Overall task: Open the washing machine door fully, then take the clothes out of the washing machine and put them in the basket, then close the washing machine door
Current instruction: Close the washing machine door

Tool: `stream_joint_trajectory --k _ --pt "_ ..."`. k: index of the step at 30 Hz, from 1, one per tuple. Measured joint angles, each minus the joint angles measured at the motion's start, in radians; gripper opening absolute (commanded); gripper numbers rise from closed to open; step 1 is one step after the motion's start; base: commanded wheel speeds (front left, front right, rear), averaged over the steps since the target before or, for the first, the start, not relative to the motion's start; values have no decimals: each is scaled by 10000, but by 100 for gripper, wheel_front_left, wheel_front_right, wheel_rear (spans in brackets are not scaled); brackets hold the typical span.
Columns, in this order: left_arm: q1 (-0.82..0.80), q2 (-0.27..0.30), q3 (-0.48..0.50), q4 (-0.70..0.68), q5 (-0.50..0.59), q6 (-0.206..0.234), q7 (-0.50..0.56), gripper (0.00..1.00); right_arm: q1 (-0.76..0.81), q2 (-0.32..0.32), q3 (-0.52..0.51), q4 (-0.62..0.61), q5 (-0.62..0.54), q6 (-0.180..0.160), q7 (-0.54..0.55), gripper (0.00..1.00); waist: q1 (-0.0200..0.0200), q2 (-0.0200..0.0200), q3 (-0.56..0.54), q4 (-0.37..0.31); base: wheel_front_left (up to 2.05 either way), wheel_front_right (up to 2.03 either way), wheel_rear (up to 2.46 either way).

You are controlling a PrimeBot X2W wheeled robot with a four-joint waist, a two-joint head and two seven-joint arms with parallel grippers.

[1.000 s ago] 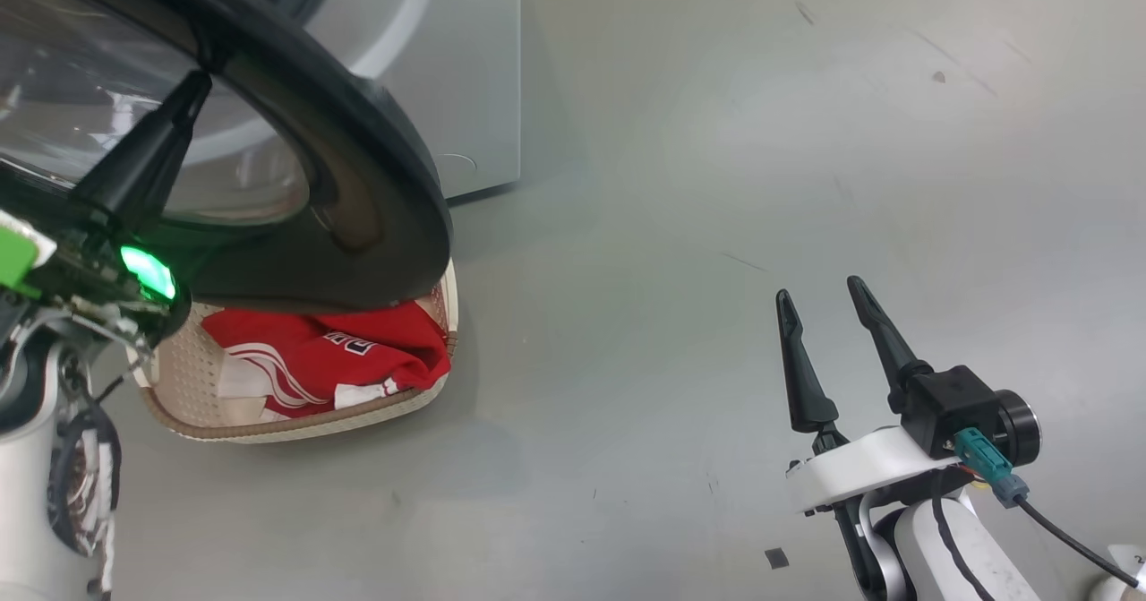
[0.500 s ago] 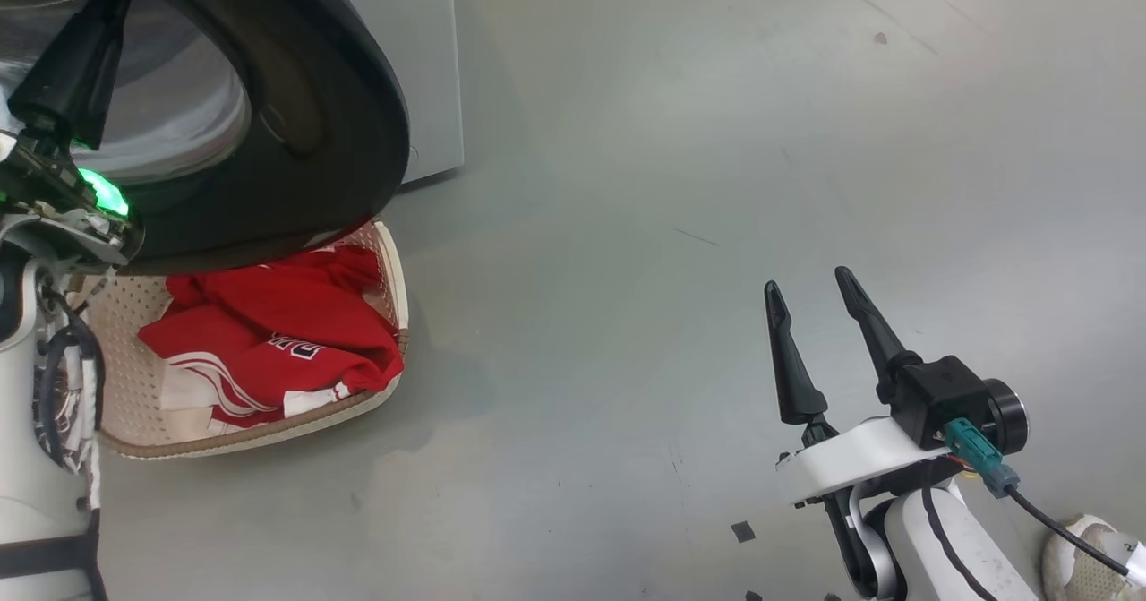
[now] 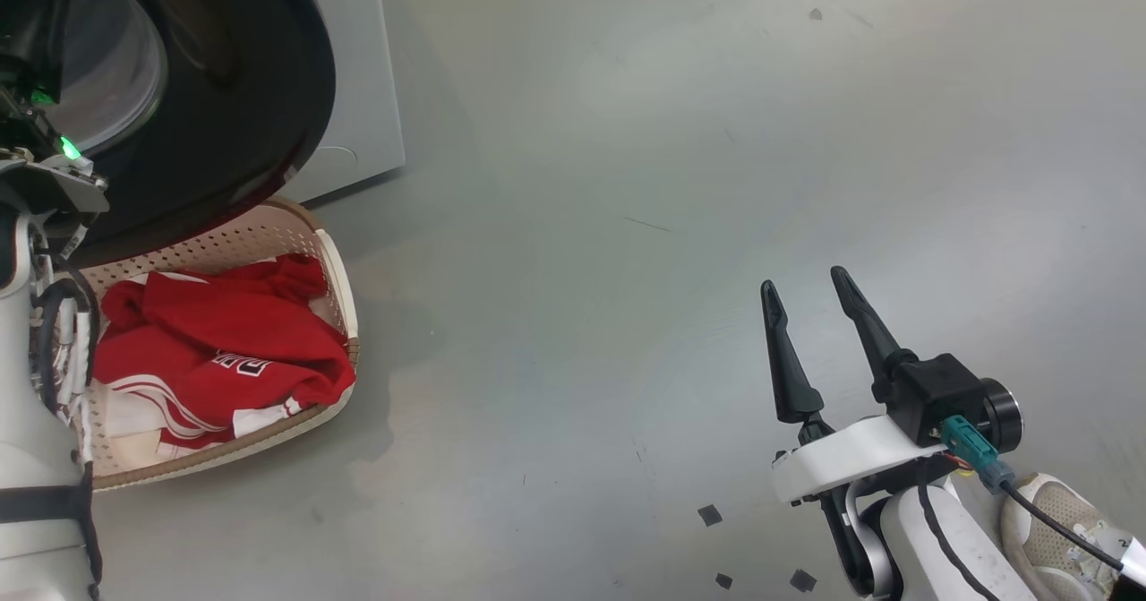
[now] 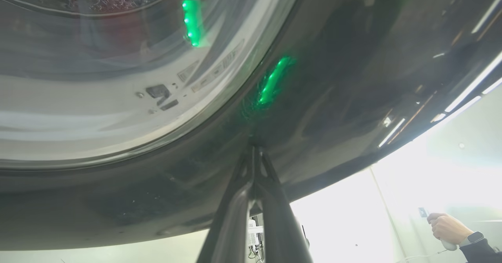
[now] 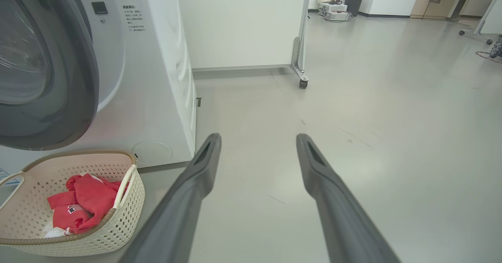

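Against door, left hand fingertips-first, closed

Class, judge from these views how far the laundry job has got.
Done: the clothes lie in the basket. In hand: the shut left gripper touches the washing machine door, which looks ajar. Left: shutting it against the washing machine. The right gripper hangs open, idle.

Lower right of head view: right gripper with two long dark tapered fingers on a white bracket; black camera block, teal connector, black cable. Left edge: white left arm, looped black cables, black strap, green light. Left wrist view, bottom centre: left gripper, dark, smooth.
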Motion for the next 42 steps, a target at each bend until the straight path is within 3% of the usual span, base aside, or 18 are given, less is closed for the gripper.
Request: stream_joint_trajectory --k 20,24,34,42 --pt "-1088 -121 -61 1402 583 -211 -872 0 -25 46 -142 148 161 -4 -84 100 0 0 172 -339 0 0 0" --pt "-1089 -437 -142 1459 370 -232 -560 0 -28 44 -228 150 161 -13 -84 100 0 0 165 -184 0 0 0" --pt "-214 -539 153 1154 -355 -309 -2 0 -28 44 -313 163 161 -15 -86 100 0 0 127 364 0 0 0" --pt "999 -759 633 -148 -819 -309 157 0 -28 42 -347 224 161 -15 -88 100 0 0 -4 964 0 0 0"
